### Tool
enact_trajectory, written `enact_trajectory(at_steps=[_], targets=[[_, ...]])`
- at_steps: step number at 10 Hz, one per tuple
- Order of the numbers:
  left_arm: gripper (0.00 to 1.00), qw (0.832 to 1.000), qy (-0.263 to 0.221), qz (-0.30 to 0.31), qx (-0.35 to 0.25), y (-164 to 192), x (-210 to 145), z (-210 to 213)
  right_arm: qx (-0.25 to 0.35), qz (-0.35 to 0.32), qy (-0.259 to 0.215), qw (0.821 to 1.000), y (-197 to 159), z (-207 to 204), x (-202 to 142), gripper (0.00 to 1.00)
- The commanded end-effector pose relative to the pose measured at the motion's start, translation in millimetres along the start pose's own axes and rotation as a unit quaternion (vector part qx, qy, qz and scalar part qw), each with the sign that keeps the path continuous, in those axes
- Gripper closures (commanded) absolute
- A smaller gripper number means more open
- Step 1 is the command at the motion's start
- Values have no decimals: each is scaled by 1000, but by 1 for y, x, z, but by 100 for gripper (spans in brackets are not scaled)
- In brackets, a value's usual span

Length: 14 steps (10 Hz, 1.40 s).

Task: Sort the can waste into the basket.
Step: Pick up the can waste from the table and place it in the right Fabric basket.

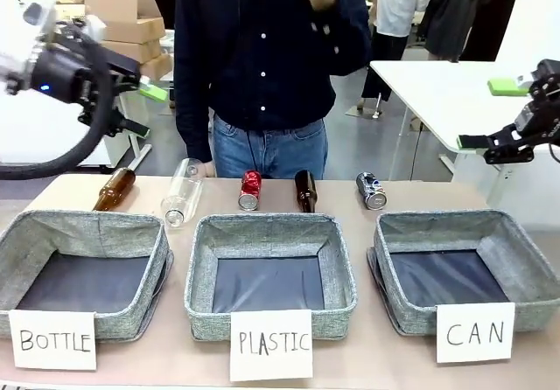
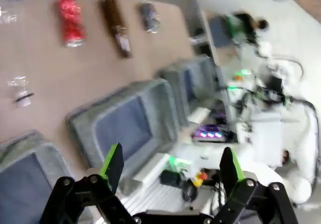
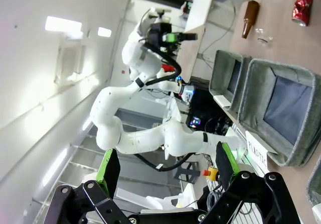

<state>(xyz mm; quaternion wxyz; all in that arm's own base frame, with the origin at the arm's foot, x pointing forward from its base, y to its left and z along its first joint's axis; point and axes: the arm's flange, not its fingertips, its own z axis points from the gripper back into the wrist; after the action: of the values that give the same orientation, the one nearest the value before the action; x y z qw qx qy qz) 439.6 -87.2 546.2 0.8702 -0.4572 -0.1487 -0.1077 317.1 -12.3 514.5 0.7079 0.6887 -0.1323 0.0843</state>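
A dented red can point(image 1: 250, 189) and a dark can with silver ends point(image 1: 371, 190) lie on their sides along the table's far edge. The grey CAN basket point(image 1: 437, 222) stands front right, behind its white card point(image 1: 475, 332). High at the left my left gripper point(image 1: 150, 110) hangs open and holds nothing. High at the right, beyond the CAN basket, my right gripper point(image 1: 477, 114) is open too. The left wrist view looks down past its gripper point(image 2: 171, 169) at the red can point(image 2: 70, 21) and dark can point(image 2: 148, 16). The right wrist view has its gripper point(image 3: 165, 169) and the red can point(image 3: 303, 4).
Two brown bottles point(image 1: 115, 188) point(image 1: 304, 190) and a clear plastic bottle point(image 1: 181, 192) lie in the same row as the cans. The PLASTIC bin point(image 1: 199, 268) and BOTTLE bin point(image 1: 17, 241) stand left of the CAN basket. A person point(image 1: 262, 66) stands at the far edge.
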Motion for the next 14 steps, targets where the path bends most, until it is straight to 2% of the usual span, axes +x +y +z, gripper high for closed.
enact_trajectory(at_steps=[1,2,3,14], targets=[[0,995,45,41,78,8,32,-18,10,15,-2,1000,1,-1,5,0],[0,994,39,32,98,10,42,-32,10,15,-2,1000,1,-1,5,0],[0,999,12,17,45,8,18,-13,10,15,-2,1000,1,-1,5,0],[0,999,12,17,45,8,18,-13,10,15,-2,1000,1,-1,5,0]])
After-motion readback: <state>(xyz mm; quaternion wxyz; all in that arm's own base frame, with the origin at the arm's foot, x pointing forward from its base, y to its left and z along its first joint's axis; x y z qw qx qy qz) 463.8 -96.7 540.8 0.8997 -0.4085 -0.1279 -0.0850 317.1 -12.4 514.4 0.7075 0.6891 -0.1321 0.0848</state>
